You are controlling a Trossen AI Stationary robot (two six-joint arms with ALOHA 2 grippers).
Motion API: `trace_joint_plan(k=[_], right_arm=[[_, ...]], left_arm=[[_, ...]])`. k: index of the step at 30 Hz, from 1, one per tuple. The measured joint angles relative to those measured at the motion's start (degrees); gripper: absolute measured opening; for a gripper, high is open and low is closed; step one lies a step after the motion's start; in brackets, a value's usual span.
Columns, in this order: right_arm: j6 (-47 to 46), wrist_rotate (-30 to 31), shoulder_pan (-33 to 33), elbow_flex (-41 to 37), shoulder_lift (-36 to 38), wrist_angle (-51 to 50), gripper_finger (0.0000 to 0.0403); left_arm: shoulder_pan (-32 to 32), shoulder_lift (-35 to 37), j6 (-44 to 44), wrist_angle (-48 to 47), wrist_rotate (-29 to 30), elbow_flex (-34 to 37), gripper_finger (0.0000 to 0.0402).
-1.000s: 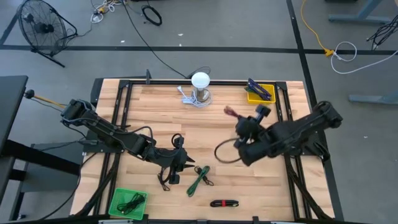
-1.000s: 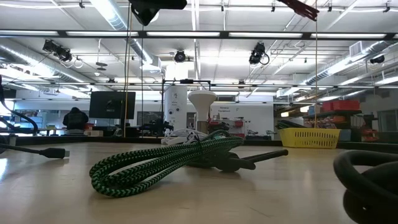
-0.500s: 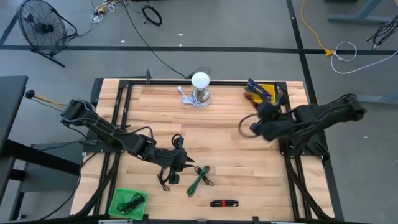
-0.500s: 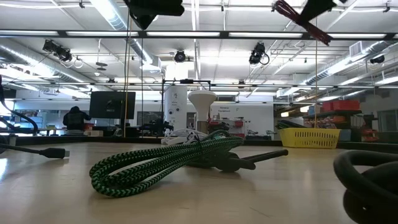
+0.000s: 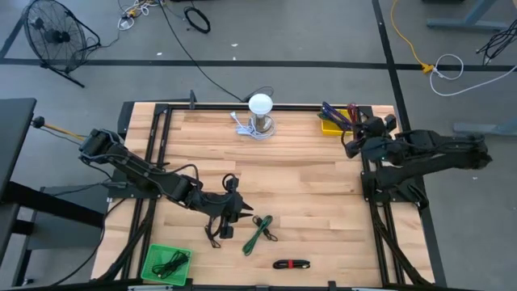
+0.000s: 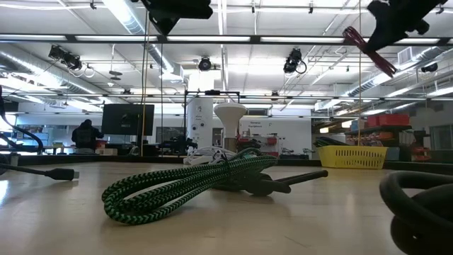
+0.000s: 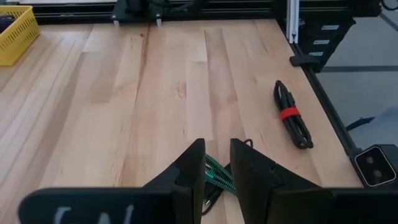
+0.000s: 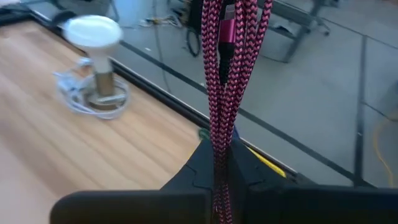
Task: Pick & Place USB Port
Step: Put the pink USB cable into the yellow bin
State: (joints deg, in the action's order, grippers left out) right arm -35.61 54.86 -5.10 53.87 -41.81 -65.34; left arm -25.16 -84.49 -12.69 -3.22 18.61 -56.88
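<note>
While R gripper (image 8: 219, 163), clamped shut on red cable (image 8: 225, 56), hangs just beside yellow bin (image 5: 334, 123), transport step ends; next needs release over bin.

On the worktop (image 5: 291, 170): lamp (image 5: 260, 113) at the far edge, mid-width; bin (image 5: 329, 124) at the far right corner, right pincer (image 5: 353, 118) with a cable (image 5: 352, 111) just beside it. Left pincer (image 5: 239, 212) raised near the front, left of centre, next to a coiled cord (image 5: 259, 234). Tied bundle (image 5: 291, 264) at the front edge. Tray (image 5: 166, 263) at the front left corner, holding a cord.
</note>
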Motion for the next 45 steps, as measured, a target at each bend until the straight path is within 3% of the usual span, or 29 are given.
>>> trace_joint_plan(k=[9, 20, 25, 29, 40, 45], right_arm=[[3.4, -3.1, 11.5, -3.6, -0.2, 2.0, 0.001], [19.1, -20.7, 28.8, -13.0, -0.4, 21.8, 0.001], [22.1, -30.5, 38.0, -16.6, -1.4, 24.6, 0.001], [24.8, -34.9, 43.0, -17.4, -2.3, 27.8, 0.001], [36.3, -34.8, 50.3, -17.3, -9.8, 36.3, 0.001], [43.4, -33.9, 51.6, -17.3, -14.6, 43.4, 0.001]], left_arm=[[0.0, 0.0, 0.0, 0.1, 0.0, 0.0, 0.008], [0.0, 0.0, 0.5, 0.0, 0.0, 0.0, 0.008], [0.0, 0.0, 0.5, 0.0, 0.0, 0.0, 0.008], [0.0, 0.0, 0.5, 0.0, 0.0, 0.0, 0.008], [0.0, 0.0, 7.0, 0.0, 0.0, 0.0, 0.008], [0.0, 0.0, 10.4, 0.0, 3.0, 0.0, 0.008]])
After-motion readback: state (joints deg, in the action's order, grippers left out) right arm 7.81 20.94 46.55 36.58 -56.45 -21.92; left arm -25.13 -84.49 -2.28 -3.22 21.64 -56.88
